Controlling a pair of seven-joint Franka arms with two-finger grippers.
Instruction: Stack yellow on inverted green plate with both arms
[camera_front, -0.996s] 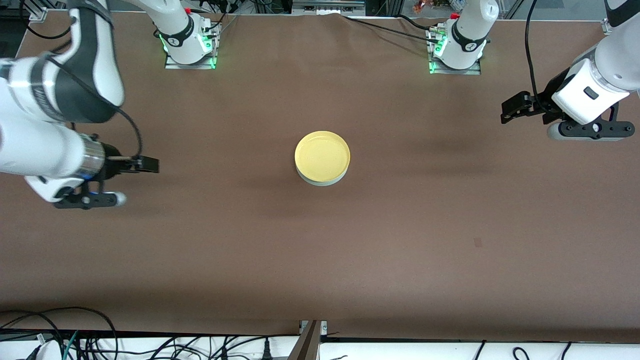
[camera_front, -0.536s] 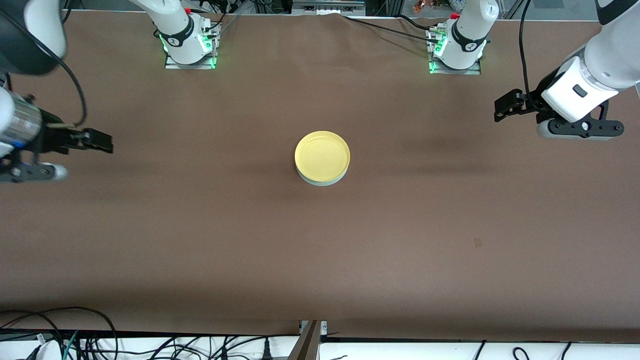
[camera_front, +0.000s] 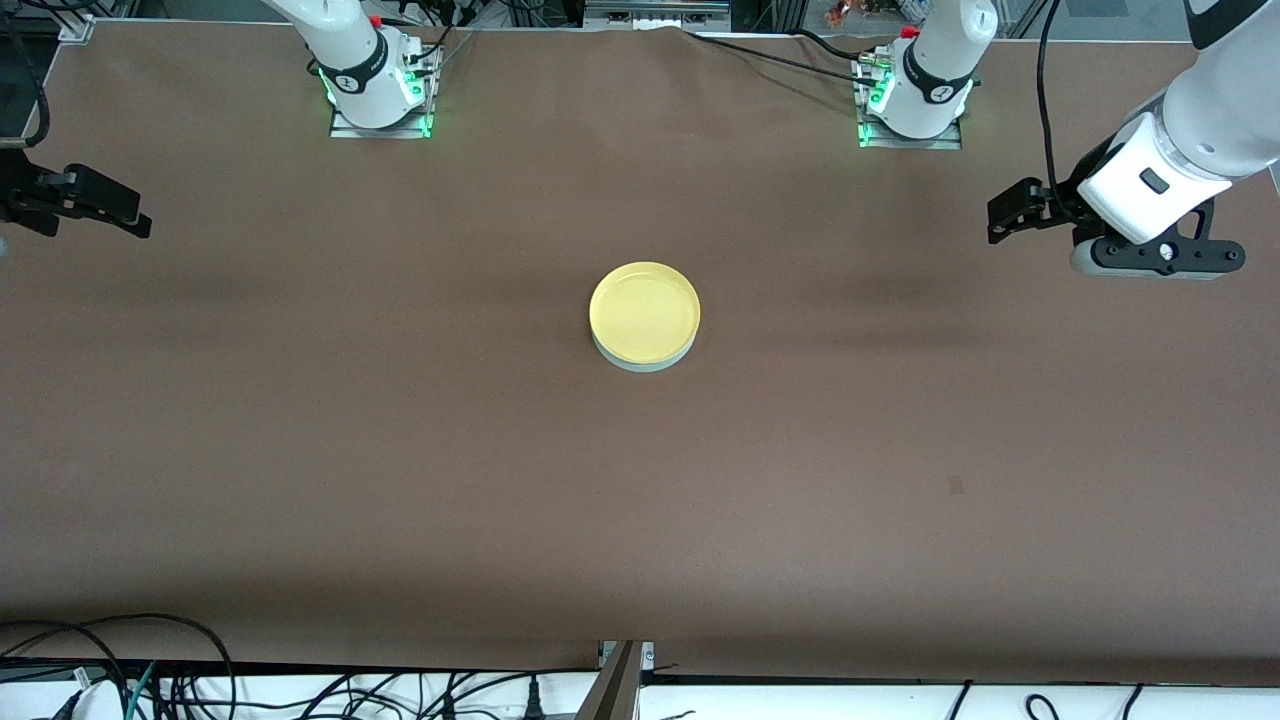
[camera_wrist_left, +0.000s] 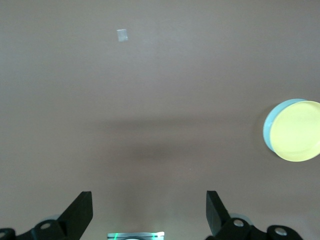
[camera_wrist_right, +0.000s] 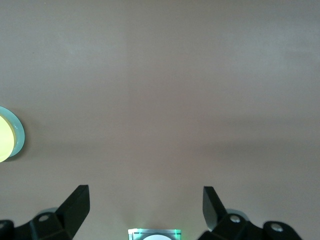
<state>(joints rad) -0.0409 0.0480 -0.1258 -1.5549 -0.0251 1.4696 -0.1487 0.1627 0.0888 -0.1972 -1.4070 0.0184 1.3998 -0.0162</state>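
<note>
Both plates sit stacked mid-frame, yellow (camera_front: 644, 311) on green (camera_front: 640, 362); my left hand (camera_wrist_left: 149, 212) and right hand (camera_wrist_right: 145, 207) gape wide, so only a careless return could nudge them.

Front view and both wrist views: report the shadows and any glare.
Front view: soft dark shadow bands cross the brown table; a dim sheen sits on the yellow plate, no harsh glare. Left wrist view: a blurred shadow streak lies on the cloth above the open left gripper. Right wrist view: even light, a faint band above the open right gripper.
</note>
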